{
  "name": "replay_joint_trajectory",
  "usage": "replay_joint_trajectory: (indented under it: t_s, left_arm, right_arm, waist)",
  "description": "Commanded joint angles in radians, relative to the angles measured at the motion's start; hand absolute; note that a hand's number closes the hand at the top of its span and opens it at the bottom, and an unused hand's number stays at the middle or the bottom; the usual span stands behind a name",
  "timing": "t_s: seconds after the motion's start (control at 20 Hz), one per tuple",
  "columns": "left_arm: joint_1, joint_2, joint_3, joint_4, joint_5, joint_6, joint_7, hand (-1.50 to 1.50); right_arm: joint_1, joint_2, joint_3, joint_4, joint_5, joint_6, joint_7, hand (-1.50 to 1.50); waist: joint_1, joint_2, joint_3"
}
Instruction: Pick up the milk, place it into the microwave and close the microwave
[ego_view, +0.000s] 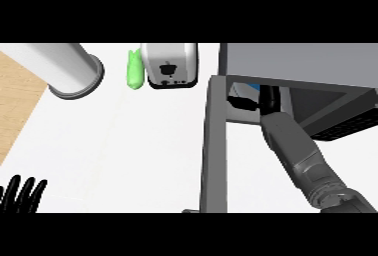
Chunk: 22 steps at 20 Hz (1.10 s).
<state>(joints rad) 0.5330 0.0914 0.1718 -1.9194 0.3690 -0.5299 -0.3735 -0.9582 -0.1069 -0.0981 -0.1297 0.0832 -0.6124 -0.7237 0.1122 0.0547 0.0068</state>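
**Right arm inside the microwave, door open, milk out of sight**

At the far left, low in the head view, the left hand (22, 194) rests at the edge of the white counter (125, 150), its fingers straight, upright and slightly spread, holding nothing. Above it a strip of wooden surface (16, 95) runs along the left edge, and a pale cylinder (63, 67) lies at an angle near the top. Just right of that sit a bright green object (133, 70) and, touching or almost touching it, a white toaster (172, 65) (none of these belongs to the task).

Further right, the microwave door (214, 145) stands open, seen edge-on as a long grey bar running down the view. Beyond it is the microwave (310, 65), its dark cavity facing the robot. The right forearm (299, 150) reaches up into that cavity, and the right hand (258, 100) shows only as black shapes at the opening; I cannot tell how its fingers are set or whether they pinch anything.

The milk is nowhere on the visible counter. A small blue-and-white patch shows in the cavity by the hand, but it is too small to identify. My reading is that the placing step is under way or just finishing. What is left, as far as I can judge, is drawing the arm out and swinging the door shut, which has clearly not been done.
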Motion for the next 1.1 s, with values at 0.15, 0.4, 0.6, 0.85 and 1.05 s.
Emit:
replay_joint_trajectory:
  t_s: [0.15, 0.4, 0.6, 0.85, 1.05]
  left_arm:
    - [0.035, 0.003, 0.014, 0.030, -0.008, -0.030, -0.029, -1.50]
    - [0.070, -0.027, -0.014, -0.059, -0.018, 0.001, 0.013, -1.50]
    - [0.046, -0.012, 0.004, -0.012, 0.002, -0.009, 0.035, -1.50]
    - [0.062, -0.037, -0.009, -0.074, -0.034, 0.014, 0.056, -1.50]
    - [0.097, -0.041, -0.035, -0.065, -0.057, -0.022, 0.061, -1.50]
  right_arm:
    - [0.120, 0.058, -0.091, -0.028, -0.096, 0.175, -0.165, -1.50]
    - [0.161, 0.048, -0.110, -0.013, -0.108, 0.246, -0.231, -1.50]
    - [0.220, 0.096, -0.119, -0.031, -0.115, 0.251, -0.319, -1.50]
    - [0.293, 0.100, -0.083, -0.054, -0.099, 0.380, -0.332, -1.50]
    - [0.367, 0.084, -0.065, -0.087, -0.096, 0.466, -0.352, -1.50]
  waist:
    - [-0.034, -0.022, -0.002]
    - [-0.049, -0.030, -0.002]
    - [-0.072, -0.039, -0.004]
    - [-0.096, -0.051, -0.006]
    - [-0.102, -0.053, -0.006]
